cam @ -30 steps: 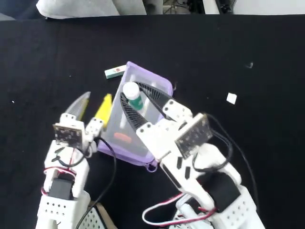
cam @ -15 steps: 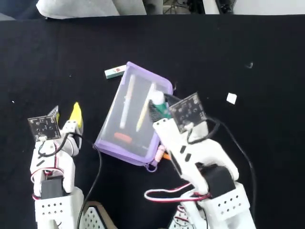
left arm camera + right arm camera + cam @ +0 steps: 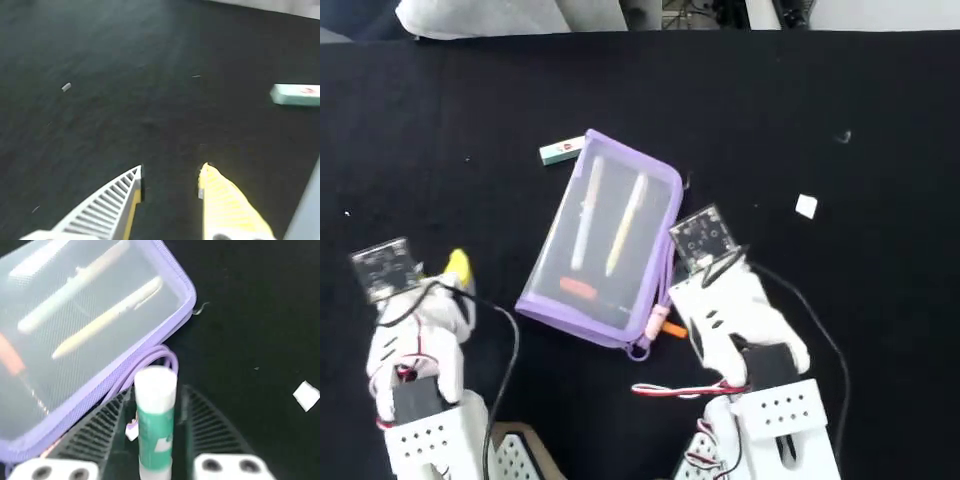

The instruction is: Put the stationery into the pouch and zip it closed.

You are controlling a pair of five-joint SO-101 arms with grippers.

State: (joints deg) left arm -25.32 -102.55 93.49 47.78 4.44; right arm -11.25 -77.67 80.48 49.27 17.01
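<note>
1. Right gripper: its two black ribbed fingers are opening around a white-capped, green-bodied cylindrical glue stick. The stick stands lengthwise between them, and its white cap juts out past the fingertips.
2. Flat rectangular pouch of translucent plastic with purple edging: it lies mid-table on the black table. In the right wrist view the pouch sits just beyond and to one side of the glue stick's cap, with a purple loop at its edge close to the cap.
3. Pouch contents: two slim pens, one pale and one yellow, lie side by side, with a short orange item below them. Whether the zip is open cannot be told.
4. Left gripper: one white and one yellow ribbed finger are spread apart with only bare tabletop between them. It is well apart from the pouch, on the pouch's left in the high view.
5. Small white-and-green block eraser: it lies on the table just beside the pouch's far corner.
6. Small white scrap: it lies apart on the table, to the right of the pouch.
</note>
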